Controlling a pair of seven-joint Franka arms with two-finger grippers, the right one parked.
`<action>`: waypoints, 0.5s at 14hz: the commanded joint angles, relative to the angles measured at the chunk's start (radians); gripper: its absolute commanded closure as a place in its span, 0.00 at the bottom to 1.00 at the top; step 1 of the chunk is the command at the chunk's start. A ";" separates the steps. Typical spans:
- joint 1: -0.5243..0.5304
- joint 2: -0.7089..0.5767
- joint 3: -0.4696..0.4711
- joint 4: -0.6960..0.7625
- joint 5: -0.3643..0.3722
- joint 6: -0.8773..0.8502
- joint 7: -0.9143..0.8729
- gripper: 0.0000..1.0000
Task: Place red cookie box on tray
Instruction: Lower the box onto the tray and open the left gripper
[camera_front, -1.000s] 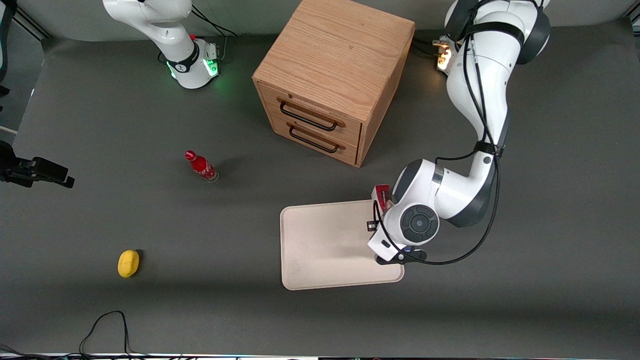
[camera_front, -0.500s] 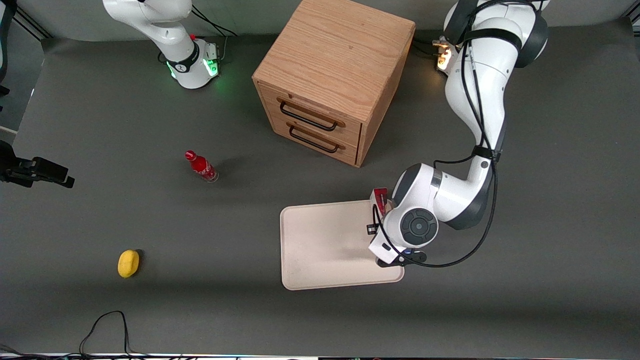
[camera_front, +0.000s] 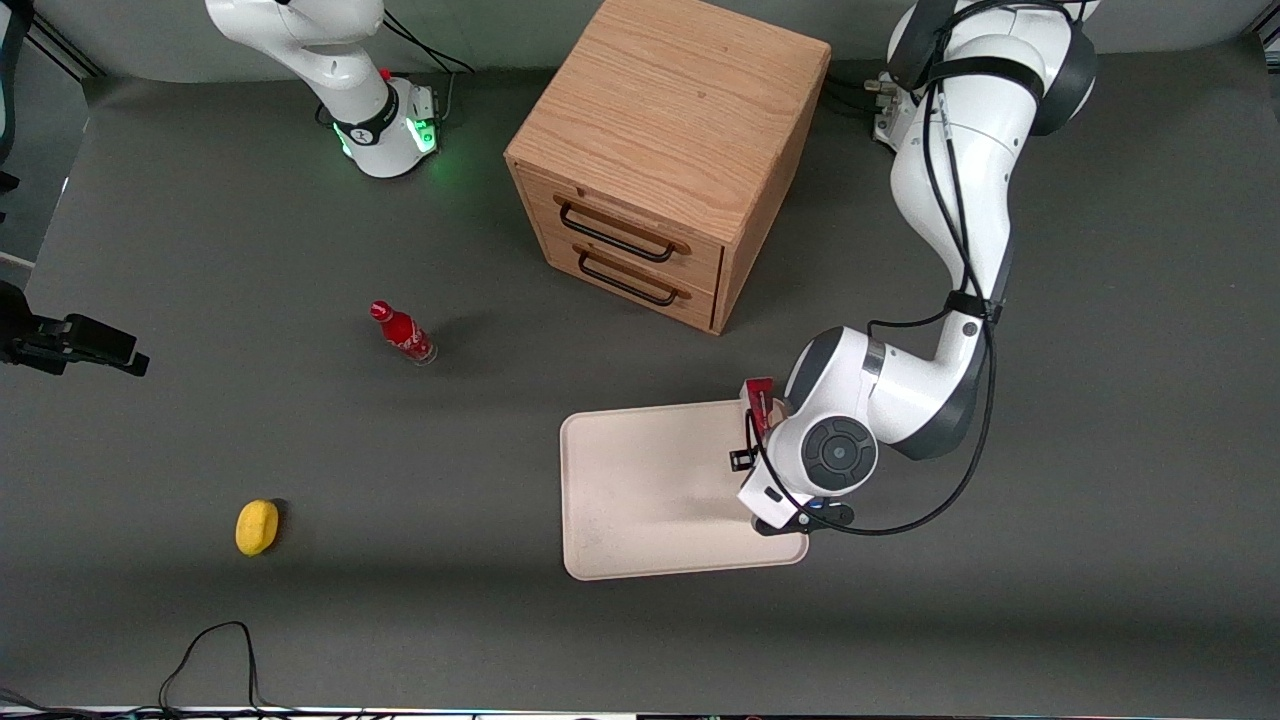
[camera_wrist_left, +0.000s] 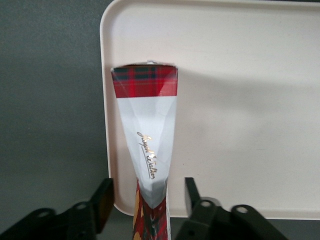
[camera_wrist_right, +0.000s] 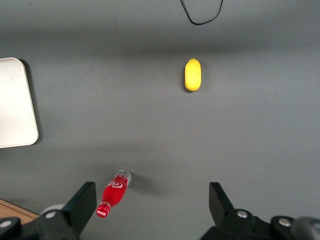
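The red cookie box (camera_wrist_left: 147, 125) stands on its narrow edge, its white side with gold script facing up and a red tartan end farthest from the wrist. It sits over the cream tray (camera_wrist_left: 240, 100), just inside the rim at the working arm's end. My left gripper (camera_wrist_left: 148, 200) straddles the box's near end, open, with a gap showing between each black finger (camera_wrist_left: 104, 199) and the carton. In the front view only a red corner of the box (camera_front: 759, 392) shows beside the wrist, above the tray (camera_front: 640, 480); a black finger tip shows at the left of the wrist.
A wooden two-drawer cabinet (camera_front: 660, 150) stands farther from the front camera than the tray. A small red bottle (camera_front: 403, 333) and a yellow lemon-like object (camera_front: 257, 526) lie toward the parked arm's end. A black cable (camera_front: 210, 650) loops near the front edge.
The wrist has shifted very slightly over the tray's edge, and the red corner of the box beside it now looks narrower. My left gripper has opened; nothing else has moved.
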 joint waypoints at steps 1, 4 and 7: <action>0.002 -0.029 0.002 0.007 -0.010 -0.037 -0.013 0.00; 0.023 -0.075 0.005 0.007 -0.007 -0.095 0.001 0.00; 0.065 -0.172 0.002 0.004 -0.010 -0.190 0.043 0.00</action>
